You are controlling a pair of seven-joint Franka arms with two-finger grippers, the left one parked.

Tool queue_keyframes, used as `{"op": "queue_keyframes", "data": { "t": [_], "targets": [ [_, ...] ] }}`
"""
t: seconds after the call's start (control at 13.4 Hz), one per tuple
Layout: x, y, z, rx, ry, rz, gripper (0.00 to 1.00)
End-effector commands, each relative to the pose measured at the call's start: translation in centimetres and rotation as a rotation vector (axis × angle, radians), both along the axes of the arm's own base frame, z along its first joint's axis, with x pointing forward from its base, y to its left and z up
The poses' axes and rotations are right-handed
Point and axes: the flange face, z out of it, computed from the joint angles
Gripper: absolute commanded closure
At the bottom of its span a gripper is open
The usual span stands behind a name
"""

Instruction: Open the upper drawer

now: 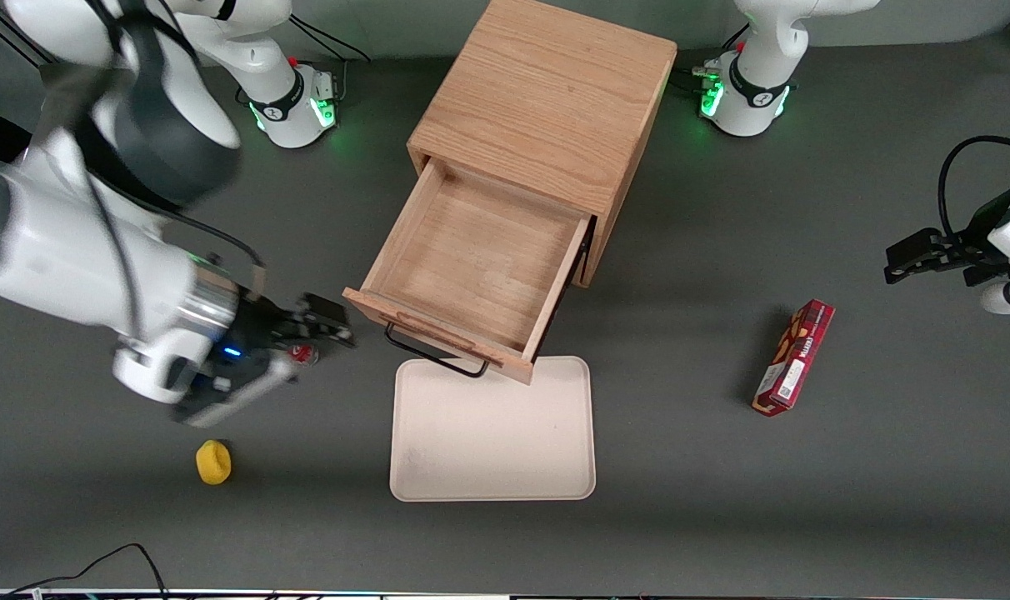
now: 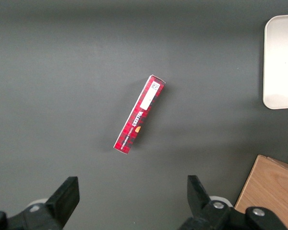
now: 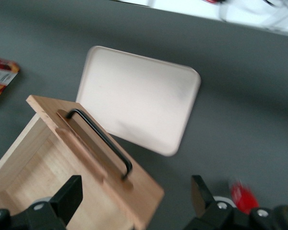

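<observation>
From the front, we are seeing the upper drawer [image 1: 480, 275] standing pulled well out of the wooden cabinet [image 1: 547, 108], its shallow plain-wood inside showing and its black handle [image 1: 434, 354] hanging over the edge of the cream tray [image 1: 492, 433]. The gripper [image 1: 332, 321] is hovering just beside the drawer's front corner, toward the working arm's end of the table — close to the handle but not touching it. Its fingers are standing apart with nothing between them. A yellow object [image 1: 213, 462] is lying nearer the camera than the gripper, and a red box [image 1: 794, 357] is lying toward the parked arm's end.

From the left wrist, we are looking down on the red box [image 2: 139, 115] on the grey table, with a corner of the tray [image 2: 281, 62] and a corner of the cabinet [image 2: 271, 191] showing.

From the right wrist, we are seeing the gripper's two fingers [image 3: 69, 196] spread wide — the drawer [image 3: 62, 167] is lying partly between them, its handle [image 3: 102, 140] free, with the tray [image 3: 139, 98] beside it.
</observation>
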Motion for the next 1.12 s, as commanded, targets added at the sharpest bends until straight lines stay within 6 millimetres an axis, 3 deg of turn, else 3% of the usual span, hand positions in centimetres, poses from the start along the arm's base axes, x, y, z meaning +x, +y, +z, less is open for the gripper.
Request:
{"op": "queue_keyframes", "data": {
  "t": [0.0, 0.15, 0.37, 0.6, 1.04],
  "targets": [
    [-3.9, -6.0, 2.7, -0.139, 0.150, -0.333, 0.00],
    [-6.1, -10.3, 3.0, -0.193, 0.211, -0.487, 0.00],
    [-9.0, -14.1, 1.8, -0.200, 0.245, -0.535, 0.00],
    [-9.7, -16.0, 0.8, -0.187, 0.191, -0.461, 0.00],
    [-9.8, -16.6, 1.3, -0.245, 0.153, -0.441, 0.00]
  ]
}}
